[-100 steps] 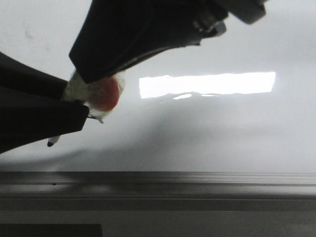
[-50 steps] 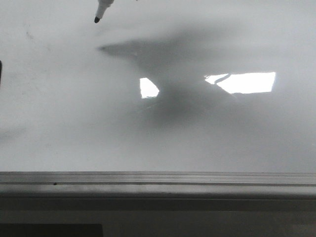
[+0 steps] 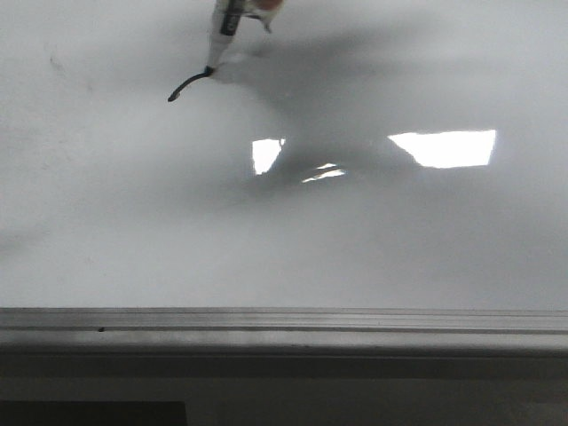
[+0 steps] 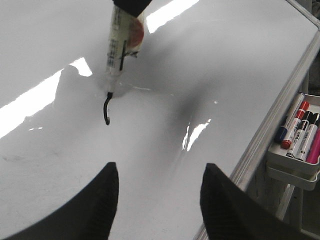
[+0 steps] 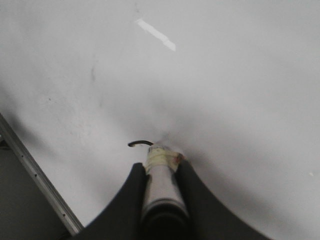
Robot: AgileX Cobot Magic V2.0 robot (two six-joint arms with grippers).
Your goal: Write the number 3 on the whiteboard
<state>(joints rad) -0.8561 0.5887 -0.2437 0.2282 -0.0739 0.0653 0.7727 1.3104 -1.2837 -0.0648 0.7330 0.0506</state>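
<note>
Nearest in the front view runs the grey metal frame edge [image 3: 284, 321] of the whiteboard [image 3: 355, 257], across the six o'clock side. Beyond it the glossy board carries bright light glare [image 3: 444, 148] toward three o'clock. Farther back, near eleven o'clock, a short curved black stroke [image 3: 188, 85] lies on the board, the only part of the number 3 to be seen. The marker [image 3: 222, 31] stands with its tip touching the far end of that stroke. The right gripper [image 5: 160, 195] is clamped on the marker's barrel, fingers pressed to either side. The left gripper [image 4: 159, 200] hangs above the board with its fingers spread wide, nothing between them. Off the board's edge, a tray [image 4: 295, 165] holds several coloured markers.
</note>
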